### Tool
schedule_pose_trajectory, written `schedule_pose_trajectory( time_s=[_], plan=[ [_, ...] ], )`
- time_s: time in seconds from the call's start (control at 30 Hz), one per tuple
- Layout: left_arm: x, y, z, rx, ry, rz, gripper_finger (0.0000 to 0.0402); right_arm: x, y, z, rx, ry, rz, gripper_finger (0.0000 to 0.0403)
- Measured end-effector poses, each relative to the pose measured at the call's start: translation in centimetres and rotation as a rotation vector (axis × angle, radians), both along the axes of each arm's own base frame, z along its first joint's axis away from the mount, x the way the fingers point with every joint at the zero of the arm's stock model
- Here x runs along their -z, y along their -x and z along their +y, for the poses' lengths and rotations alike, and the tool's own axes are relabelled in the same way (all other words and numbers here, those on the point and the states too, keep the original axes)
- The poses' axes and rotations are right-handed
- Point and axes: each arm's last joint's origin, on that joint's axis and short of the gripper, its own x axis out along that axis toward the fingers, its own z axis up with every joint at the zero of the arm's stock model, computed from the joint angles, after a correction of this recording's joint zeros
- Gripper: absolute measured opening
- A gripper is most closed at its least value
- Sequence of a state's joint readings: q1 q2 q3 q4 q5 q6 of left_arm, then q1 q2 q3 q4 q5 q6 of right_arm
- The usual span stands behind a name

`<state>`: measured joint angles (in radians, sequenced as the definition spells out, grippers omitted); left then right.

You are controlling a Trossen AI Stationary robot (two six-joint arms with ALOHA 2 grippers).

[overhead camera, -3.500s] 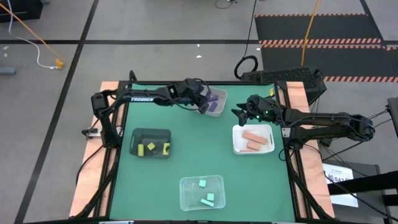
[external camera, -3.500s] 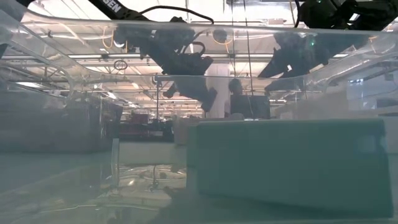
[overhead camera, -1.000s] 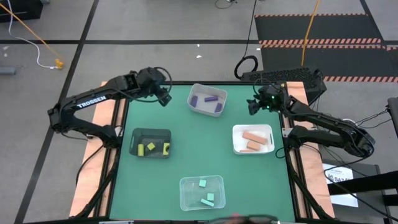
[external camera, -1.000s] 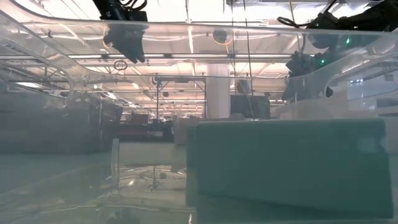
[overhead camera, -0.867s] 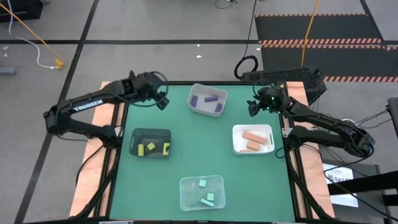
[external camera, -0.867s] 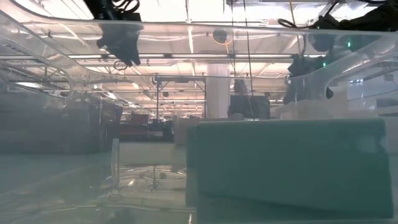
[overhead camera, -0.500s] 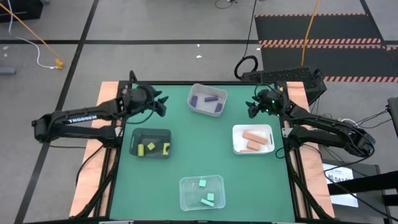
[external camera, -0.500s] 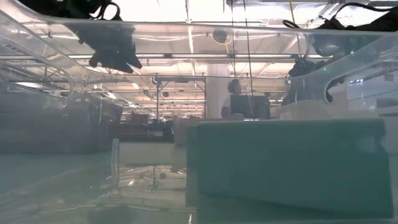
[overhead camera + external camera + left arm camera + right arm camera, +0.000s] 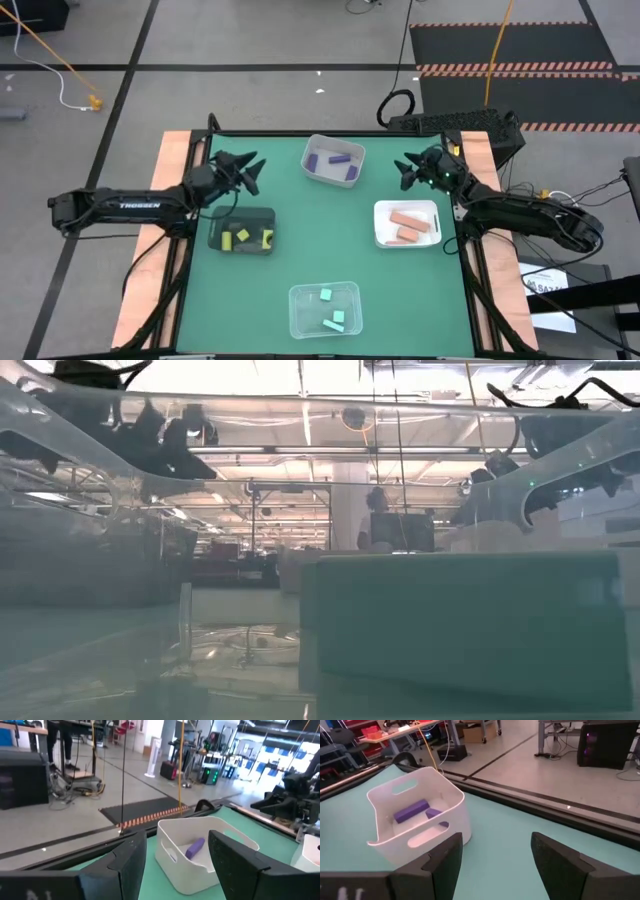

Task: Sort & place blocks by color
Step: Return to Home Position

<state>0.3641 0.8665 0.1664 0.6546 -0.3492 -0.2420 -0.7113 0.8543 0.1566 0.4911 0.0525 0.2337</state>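
Left hand [image 9: 254, 170] spread empty at table's [image 9: 320, 250] left edge | right hand [image 9: 402, 172] spread empty | left arm [image 9: 140, 207]: TROSSEN

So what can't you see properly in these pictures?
Low view: the wall of the clear tray and a close mint block blur or hide what lies behind.
Left wrist view: the wall of the white bin hides all but one purple block.
High view: the yellow blocks are too small to tell shapes.
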Motion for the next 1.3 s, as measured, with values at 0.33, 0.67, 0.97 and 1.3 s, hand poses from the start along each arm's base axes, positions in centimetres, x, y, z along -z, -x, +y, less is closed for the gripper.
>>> schedule_pose_trajectory(
  time_s=[0.33,0.67,0.97,1.3],
  plan=[
    [3.0,1.4,-0.6,0.026,0.047,0.008,0.0214,0.2,0.1,0.1,-0.001,-0.002,-0.01,0.0226],
    [4.4,1.9,-0.8,0.028,0.102,0.051,0.0214,0.3,0.1,0.1,-0.015,0.027,0.026,0.0226],
    [4.5,1.9,-0.8,0.028,0.103,0.056,0.0214,1.1,0.7,0.6,0.004,0.033,-0.049,0.0226],
    [4.5,1.9,-0.8,0.031,0.086,0.072,0.0214,0.6,0.7,0.4,0.059,0.045,-0.129,0.0226]
  ],
)
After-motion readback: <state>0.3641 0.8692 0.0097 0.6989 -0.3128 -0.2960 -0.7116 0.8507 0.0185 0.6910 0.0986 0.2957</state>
